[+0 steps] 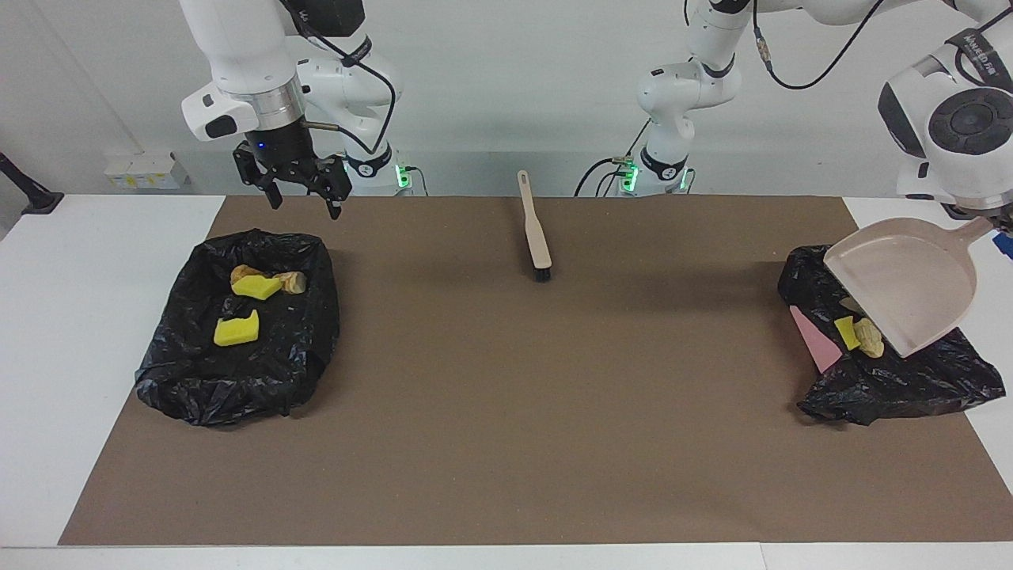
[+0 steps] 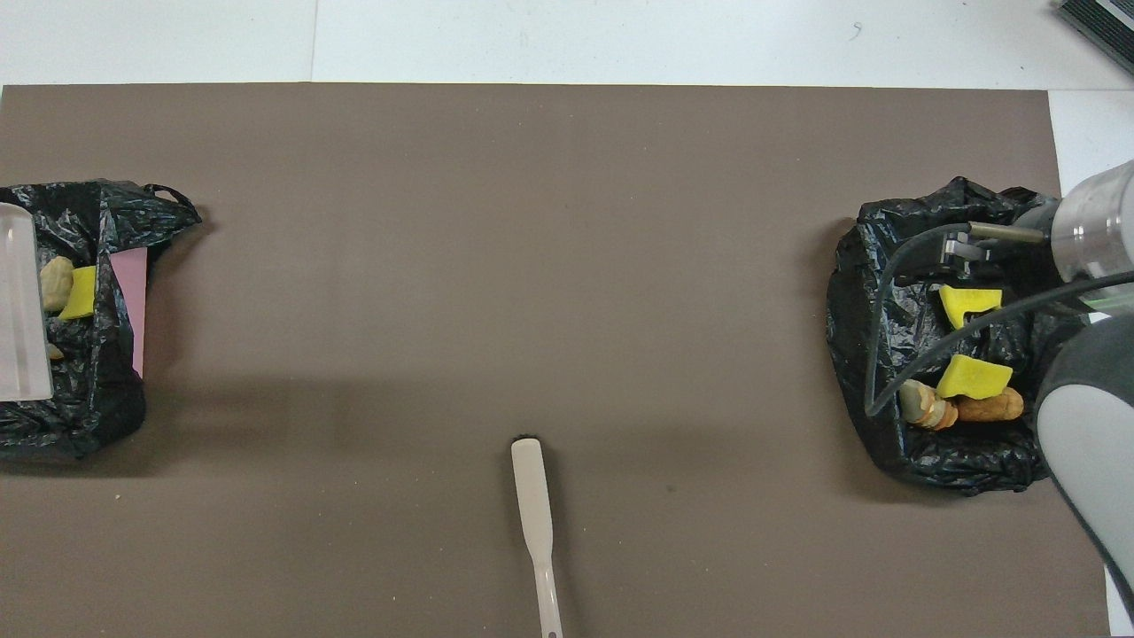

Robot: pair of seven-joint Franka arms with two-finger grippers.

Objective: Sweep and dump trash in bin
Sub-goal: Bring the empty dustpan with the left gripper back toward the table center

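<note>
1. Right gripper (image 1: 301, 188): hangs in the air from an upright wrist over the crumpled black plastic bin bag at the right arm's end (image 1: 237, 328); its black fingers (image 1: 273, 194) point down, spread apart, grasping nothing.
2. Left gripper: at the edge of the facing view, by the end of the dustpan handle; its fingers are not visible, so its grip cannot be told. The left arm's forearm and wrist reach over the left arm's end of the brown mat (image 1: 506, 396).
3. Beige plastic dustpan (image 1: 910, 285): tilted, mouth down, over the second crumpled black bin bag (image 1: 894, 372), which lies at the left arm's end. In the overhead view only a pale strip of it shows at the frame edge (image 2: 19, 301).
4. Trash, right-arm bag: two bright yellow foam bits (image 1: 236, 328) and two tan bread-like lumps (image 1: 291, 281), all lying inside.
5. Trash, left-arm bag: one yellow bit (image 1: 845, 332) and one tan lump (image 1: 870, 339) show at the dustpan's lip; anything further is covered by the pan.
6. Pink flat sheet (image 1: 815, 339): partly under the left-arm bag, on its side toward the mat's middle.
7. Beige long-handled brush with black bristles (image 1: 536, 229): lies on the mat between the two bags, near the robots, untouched; its handle end is cut off in the overhead view.
</note>
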